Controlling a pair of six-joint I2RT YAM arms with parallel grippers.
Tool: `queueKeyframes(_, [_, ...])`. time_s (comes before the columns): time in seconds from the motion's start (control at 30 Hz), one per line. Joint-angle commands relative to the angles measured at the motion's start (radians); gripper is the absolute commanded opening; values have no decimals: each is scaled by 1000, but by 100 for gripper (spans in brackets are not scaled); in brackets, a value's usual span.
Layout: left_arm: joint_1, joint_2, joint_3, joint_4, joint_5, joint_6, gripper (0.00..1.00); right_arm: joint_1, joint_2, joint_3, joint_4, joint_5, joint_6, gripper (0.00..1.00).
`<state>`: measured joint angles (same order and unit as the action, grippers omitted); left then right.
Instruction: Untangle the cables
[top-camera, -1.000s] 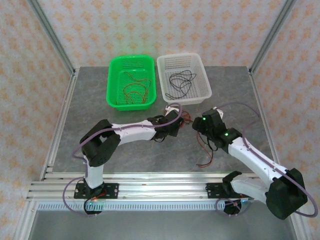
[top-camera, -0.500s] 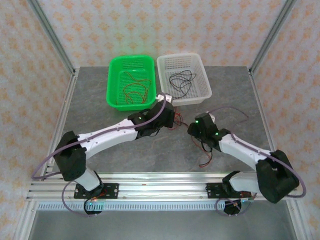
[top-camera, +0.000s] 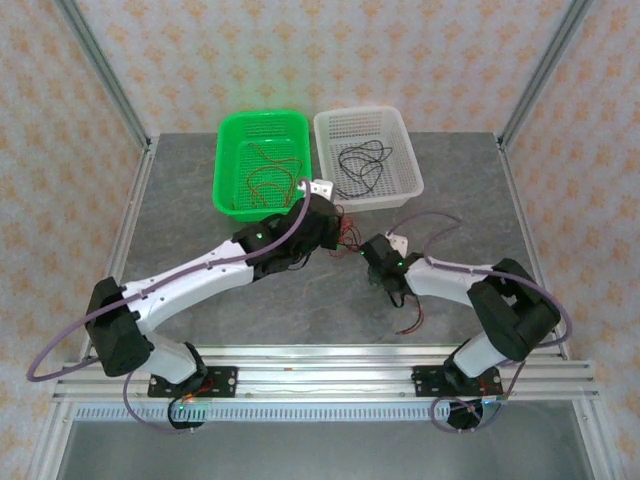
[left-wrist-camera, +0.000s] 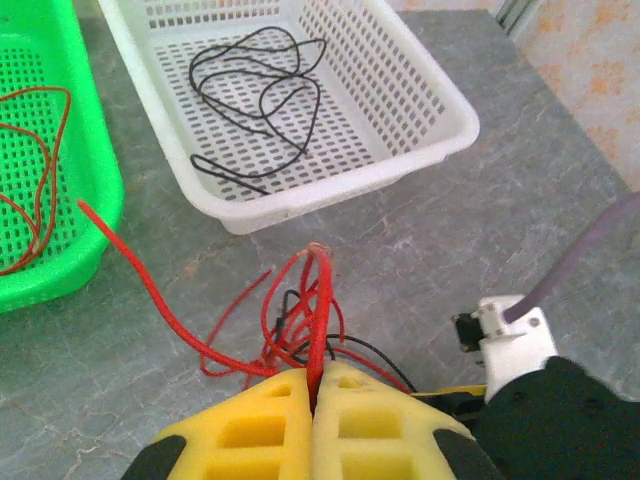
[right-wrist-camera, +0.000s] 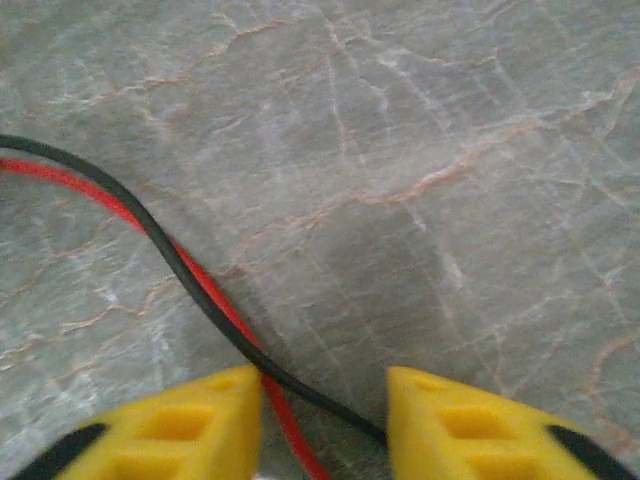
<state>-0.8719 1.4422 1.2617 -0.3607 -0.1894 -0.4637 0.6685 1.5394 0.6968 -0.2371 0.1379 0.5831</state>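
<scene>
I see left pincer (left-wrist-camera: 313, 380) clamped on red loop of cables (left-wrist-camera: 292, 318), knot on worktop (left-wrist-camera: 480, 230) just before white basket (left-wrist-camera: 340, 190); right pincer (right-wrist-camera: 325, 390) standing apart, red and black strands crossing its gap diagonally; right nearer loose tail

No writing, label, brand mark, number or sign was legible on anything in the top or wrist views.
</scene>
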Motion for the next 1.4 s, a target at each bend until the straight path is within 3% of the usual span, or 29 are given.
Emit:
queueKeyframes(0.0, [-9, -67, 29, -41, -35, -2, 0, 17, 93, 44, 86, 41, -31, 12])
queueKeyframes(0.2, [-9, -156, 24, -103, -92, -10, 0, 17, 104, 72, 94, 157, -257, 7])
queueKeyframes(0.3, [-10, -193, 20, -133, -124, -15, 0, 6, 71, 75, 175, 43, -386, 10])
queueKeyframes(0.47, [-9, -240, 4, -167, -149, -29, 0, 5, 81, 163, 152, -44, -533, 20])
queueKeyframes(0.67, [-9, -291, -22, -205, -168, -50, 0, 5, 109, 231, 127, -64, -705, 24])
queueKeyframes(0.77, [-9, -307, -34, -211, -159, -59, 0, 5, 104, 255, 107, -98, -719, 25])
queueKeyframes(0.93, [-9, -307, -58, -195, -133, -71, 0, 8, -17, 232, 164, -320, -552, 32])
queueKeyframes(1.1, [-9, -296, -61, -179, -119, -70, 0, 11, -150, 88, 450, -581, -192, 50])
queueKeyframes(1.27, [-9, -296, -58, -164, -107, -68, 0, 14, -145, 10, 658, -645, 87, 55])
queueKeyframes(1.37, [-9, -299, -52, -153, -101, -69, 0, 30, -101, -11, 762, -690, 175, 56])
